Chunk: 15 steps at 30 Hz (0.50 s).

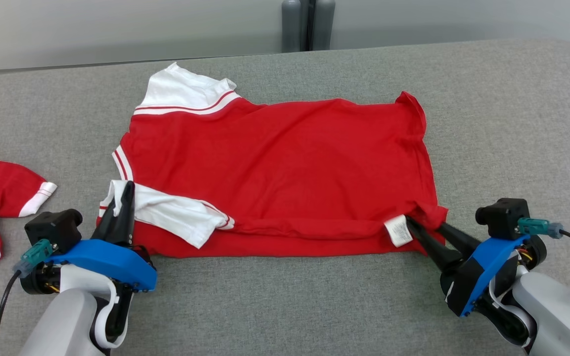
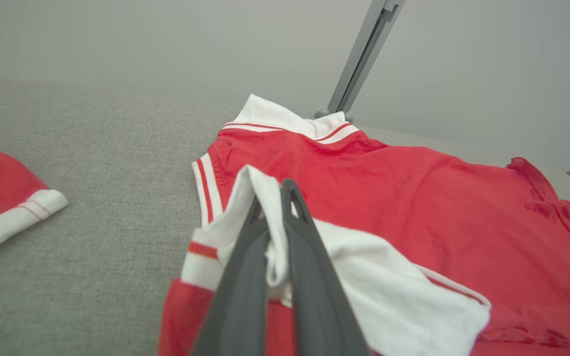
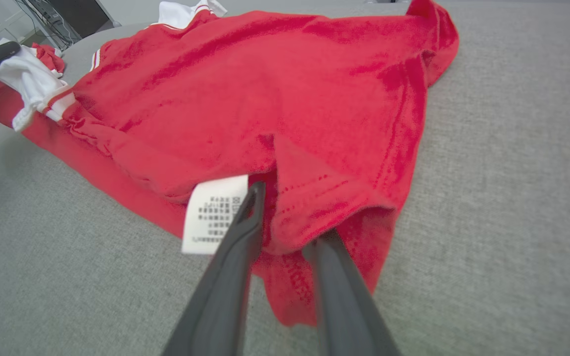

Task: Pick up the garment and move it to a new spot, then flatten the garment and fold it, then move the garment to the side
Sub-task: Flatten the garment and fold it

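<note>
Left tool point(image 1: 126, 187) pinches the garment point(image 1: 285, 158); right tool point(image 1: 421, 225) angles in, parted, at hem.

The garment point(image 1: 285, 163) is soft red knit cloth, matt, with white ribbed trim. Its care label point(image 1: 398, 231) is smooth white printed fabric. The desk point(image 1: 285, 306) carries coarse grey woven cloth, matt. The left pincer point(image 1: 125, 190) and right pincer point(image 1: 423, 223) are dark matt plastic; the blue housing point(image 1: 102, 257) is smooth plastic.

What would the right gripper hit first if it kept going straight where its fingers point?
The red shirt: its hem corner lies between the right gripper's parted fingers, so going on would probably just push into that cloth.
</note>
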Motion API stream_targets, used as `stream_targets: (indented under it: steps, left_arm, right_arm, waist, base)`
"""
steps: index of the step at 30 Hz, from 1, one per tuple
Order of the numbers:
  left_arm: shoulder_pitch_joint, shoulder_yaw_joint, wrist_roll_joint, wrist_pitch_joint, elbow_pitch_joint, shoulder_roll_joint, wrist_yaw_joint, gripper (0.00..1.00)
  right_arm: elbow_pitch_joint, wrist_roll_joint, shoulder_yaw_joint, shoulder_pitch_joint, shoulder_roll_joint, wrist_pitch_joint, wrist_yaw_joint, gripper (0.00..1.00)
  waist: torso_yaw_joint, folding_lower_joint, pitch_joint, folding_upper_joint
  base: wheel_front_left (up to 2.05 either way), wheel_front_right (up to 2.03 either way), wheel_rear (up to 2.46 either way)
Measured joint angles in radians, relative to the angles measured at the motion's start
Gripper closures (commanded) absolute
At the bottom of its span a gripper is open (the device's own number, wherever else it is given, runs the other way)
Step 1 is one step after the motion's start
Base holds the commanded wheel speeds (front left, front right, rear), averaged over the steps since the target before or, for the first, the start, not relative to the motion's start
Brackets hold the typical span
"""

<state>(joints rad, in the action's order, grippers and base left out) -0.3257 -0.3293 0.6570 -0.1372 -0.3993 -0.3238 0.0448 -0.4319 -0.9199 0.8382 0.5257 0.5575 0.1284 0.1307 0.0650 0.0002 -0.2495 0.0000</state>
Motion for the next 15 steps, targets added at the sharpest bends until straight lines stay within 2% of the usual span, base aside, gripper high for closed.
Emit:
stream_targets:
  steps: [1, 2, 9, 15]
  left_arm:
    - [-0.008, 0.0, -0.001, -0.009, -0.016, 0.002, 0.001, 0.06]
    - [-0.014, 0.0, -0.005, -0.019, -0.03, 0.005, 0.001, 0.0]
    - [-0.014, 0.016, -0.006, -0.083, -0.081, 0.019, 0.0, 0.0]
    - [0.074, 0.034, -0.011, -0.11, -0.064, 0.013, -0.019, 0.0]
  right_arm:
    - [-0.008, 0.0, 0.005, 0.005, -0.001, 0.012, 0.0, 0.0]
    - [-0.018, 0.0, 0.011, 0.008, -0.001, 0.025, 0.0, 0.0]
    - [-0.066, 0.0, 0.015, -0.009, 0.025, 0.097, 0.0, 0.0]
    - [-0.072, 0.009, -0.025, -0.074, 0.036, 0.12, 0.0, 0.0]
  waist:
    - [0.001, 0.0, 0.0, 0.0]
    - [0.001, 0.0, 0.0, 0.0]
    - [-0.006, -0.0001, 0.032, 0.0]
    - [-0.009, -0.0002, 0.059, 0.0]
  base:
    - [0.0, 0.0, 0.0]
    - [0.0, 0.0, 0.0]
    - [0.0, 0.0, 0.0]
    - [0.0, 0.0, 0.0]
